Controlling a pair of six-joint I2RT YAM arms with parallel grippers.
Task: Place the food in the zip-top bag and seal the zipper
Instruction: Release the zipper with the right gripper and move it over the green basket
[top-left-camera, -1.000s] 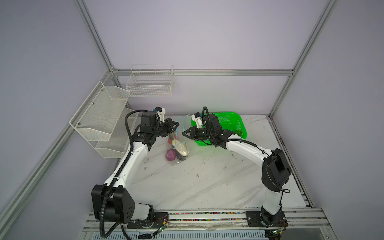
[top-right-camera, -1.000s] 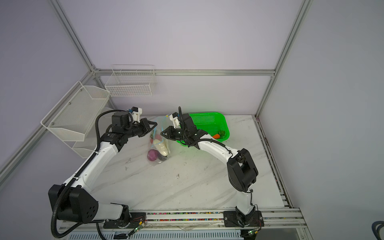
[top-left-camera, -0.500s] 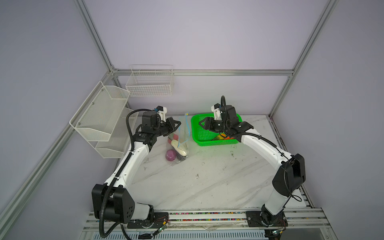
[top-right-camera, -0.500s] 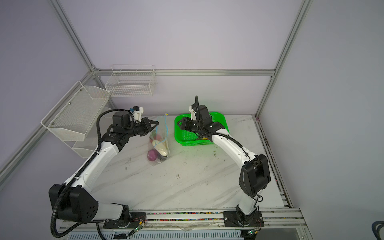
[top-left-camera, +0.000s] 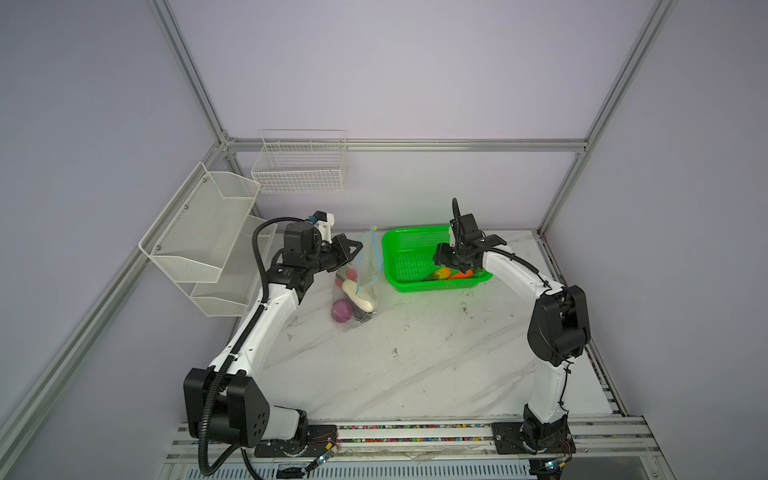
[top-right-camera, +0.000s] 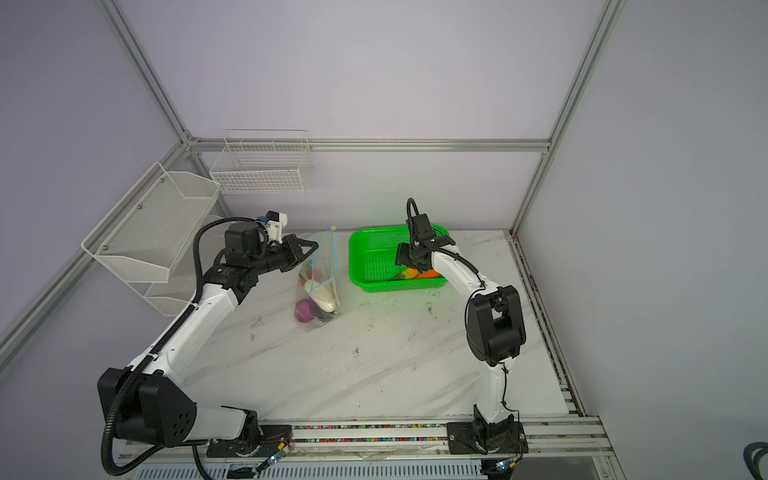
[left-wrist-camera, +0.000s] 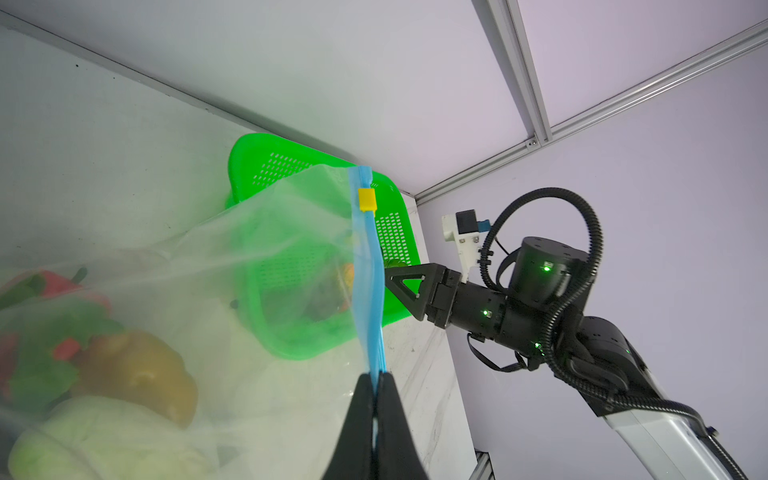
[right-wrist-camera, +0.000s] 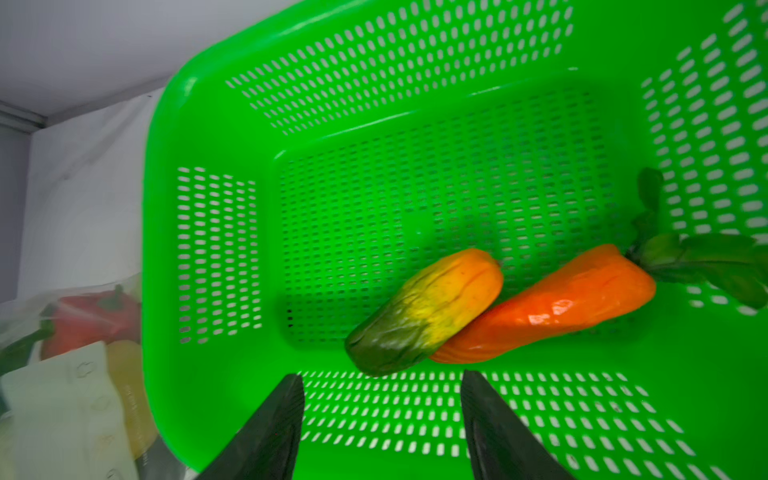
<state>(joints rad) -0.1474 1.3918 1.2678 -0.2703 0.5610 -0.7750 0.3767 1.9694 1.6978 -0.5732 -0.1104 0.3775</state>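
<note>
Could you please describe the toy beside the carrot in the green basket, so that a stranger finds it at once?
At the back of the marble table stands a green basket. Two toys lie side by side near its front wall. Beside the leafy, all-orange carrot is the stubby toy: no leaves, fading from dark green through yellow to orange.

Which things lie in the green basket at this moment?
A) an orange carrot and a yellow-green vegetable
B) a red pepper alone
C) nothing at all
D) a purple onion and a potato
A: the right wrist view shows the carrot and the yellow-green vegetable lying side by side on the floor of the green basket.
</note>
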